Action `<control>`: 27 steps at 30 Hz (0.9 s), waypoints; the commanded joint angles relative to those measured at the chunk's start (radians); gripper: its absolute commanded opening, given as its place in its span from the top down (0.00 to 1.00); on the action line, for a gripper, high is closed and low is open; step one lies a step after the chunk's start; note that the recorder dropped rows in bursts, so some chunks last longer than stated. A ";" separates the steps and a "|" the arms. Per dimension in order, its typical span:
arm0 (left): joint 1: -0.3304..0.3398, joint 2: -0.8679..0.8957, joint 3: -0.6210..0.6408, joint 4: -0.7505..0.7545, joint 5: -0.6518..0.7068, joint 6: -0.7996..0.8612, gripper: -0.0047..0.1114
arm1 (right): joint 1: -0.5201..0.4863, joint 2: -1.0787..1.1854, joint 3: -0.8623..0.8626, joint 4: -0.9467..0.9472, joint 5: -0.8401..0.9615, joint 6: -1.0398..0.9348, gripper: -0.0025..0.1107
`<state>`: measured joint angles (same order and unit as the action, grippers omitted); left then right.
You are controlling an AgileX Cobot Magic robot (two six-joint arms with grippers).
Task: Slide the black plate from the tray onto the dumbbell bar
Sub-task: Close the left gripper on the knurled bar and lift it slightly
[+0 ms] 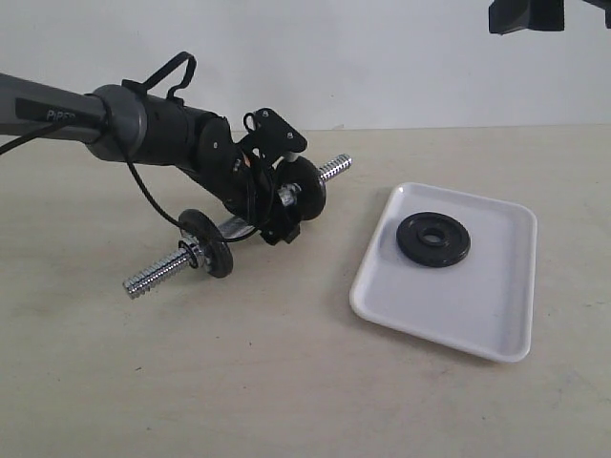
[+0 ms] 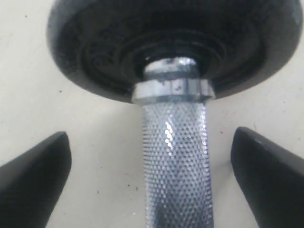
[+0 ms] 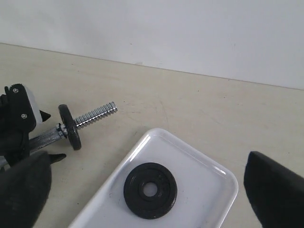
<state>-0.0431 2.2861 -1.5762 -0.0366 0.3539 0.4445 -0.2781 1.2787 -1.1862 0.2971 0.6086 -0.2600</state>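
Observation:
The black plate (image 1: 434,239) lies flat in the white tray (image 1: 477,315) on the right; the right wrist view shows the plate (image 3: 150,190) below my right gripper (image 3: 149,161), which hangs open high above it. Only a dark part of that gripper (image 1: 527,14) shows at the exterior view's top edge. The dumbbell bar (image 1: 158,272) lies slantwise on the table at the left, carrying two other black discs (image 1: 206,244) (image 1: 307,187). My left gripper (image 1: 272,205) is open astride the bar's knurled middle (image 2: 178,161), its fingers (image 2: 33,180) apart from the metal. One disc (image 2: 175,42) fills that view beyond the jaws.
The bar's threaded end (image 3: 95,115) nearest the tray sticks out past its disc (image 3: 70,127), with bare beige table (image 1: 286,382) between it and the tray's rim (image 3: 156,135). A white wall (image 1: 382,57) backs the table.

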 commanded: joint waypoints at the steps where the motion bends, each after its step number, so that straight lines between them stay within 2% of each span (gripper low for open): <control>1: 0.002 0.011 -0.004 0.001 -0.009 -0.010 0.23 | -0.002 0.000 -0.001 0.003 -0.001 -0.012 0.06; 10: 0.002 0.011 -0.004 0.004 -0.011 -0.010 0.33 | -0.002 0.000 -0.001 0.003 -0.001 -0.012 0.06; 27: 0.002 0.029 -0.004 0.004 0.031 -0.010 0.89 | -0.002 0.000 -0.001 0.005 -0.001 -0.012 0.06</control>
<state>-0.0367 2.2939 -1.5809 -0.0216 0.3585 0.4468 -0.2781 1.2787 -1.1862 0.2991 0.6086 -0.2645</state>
